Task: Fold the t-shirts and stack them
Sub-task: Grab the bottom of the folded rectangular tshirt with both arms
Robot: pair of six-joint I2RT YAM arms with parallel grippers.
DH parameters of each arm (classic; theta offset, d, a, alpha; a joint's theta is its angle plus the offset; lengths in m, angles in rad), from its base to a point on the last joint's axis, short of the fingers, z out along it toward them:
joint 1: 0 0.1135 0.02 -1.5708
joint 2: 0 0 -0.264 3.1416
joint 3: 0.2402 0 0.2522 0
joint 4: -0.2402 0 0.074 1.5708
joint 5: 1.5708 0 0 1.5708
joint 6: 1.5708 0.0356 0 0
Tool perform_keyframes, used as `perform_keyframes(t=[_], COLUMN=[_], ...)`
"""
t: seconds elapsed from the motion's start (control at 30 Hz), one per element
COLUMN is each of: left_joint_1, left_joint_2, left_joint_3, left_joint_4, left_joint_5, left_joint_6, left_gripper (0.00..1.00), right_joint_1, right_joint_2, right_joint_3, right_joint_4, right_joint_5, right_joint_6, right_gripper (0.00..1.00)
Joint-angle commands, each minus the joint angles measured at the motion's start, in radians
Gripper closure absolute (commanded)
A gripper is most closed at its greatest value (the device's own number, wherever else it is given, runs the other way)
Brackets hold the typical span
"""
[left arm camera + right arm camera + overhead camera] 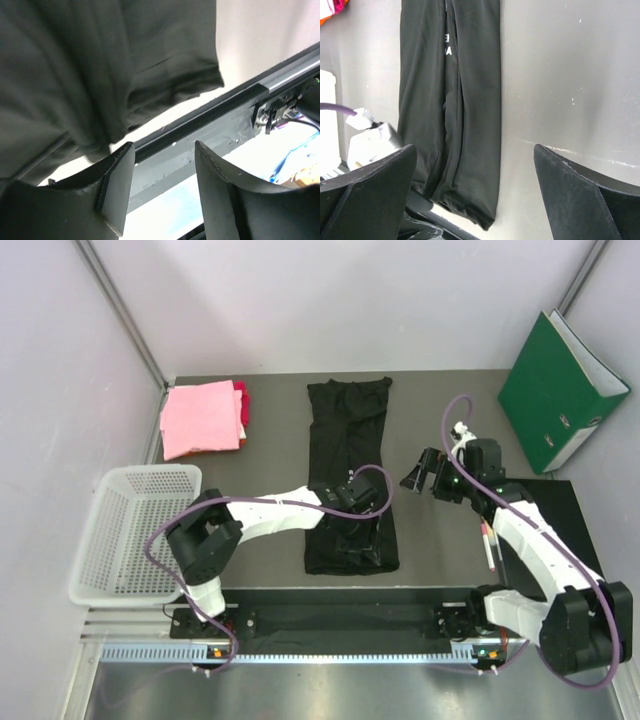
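The black t-shirt (350,455) is seen folded lengthwise into a long narrow strip at the middle of the grey table (440,400), its length running from the far side toward the arms. A little white lettering (447,45) is shown at its central fold in the right wrist view. The left gripper (352,498) is held over the near half of the black t-shirt, and its fingers (117,175) are seen apart with nothing between them. The shirt's near end lies just past their tips, but whether the cloth is touched cannot be told. The right gripper (414,478) is poised just to the right of the black t-shirt, level with its middle and clear of it, with the jaws spread wide and nothing held. Well to the left of the black t-shirt, beside its far end, the light pink t-shirt (198,418) is laid folded on the darker pink-red t-shirt (242,405), of which only an edge is shown. The white mesh basket (135,530) is placed left of the black t-shirt's near end, and the green binder (560,390) is propped far to its right.
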Motion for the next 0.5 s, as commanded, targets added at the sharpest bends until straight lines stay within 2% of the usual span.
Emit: perform_keyframes(t=[0.0, 0.23, 0.47], left_joint_1=[-0.023, -0.033, -0.031], left_joint_2=[0.041, 0.035, 0.01], left_joint_3=[0.065, 0.051, 0.09], left_joint_4=[0.007, -0.021, -0.047], left_joint_5=[-0.059, -0.16, -0.19], left_joint_6=[-0.027, -0.044, -0.026], left_gripper=[0.45, 0.45, 0.46], right_joint_1=[0.0, -0.003, -0.003], right_joint_2=[-0.055, -0.083, -0.103], right_joint_3=[-0.019, -0.027, -0.045], right_joint_4=[-0.027, -0.055, -0.063], right_joint_5=[-0.015, -0.028, -0.038], right_joint_6=[-0.031, -0.047, -0.05], right_gripper=[0.0, 0.0, 0.0])
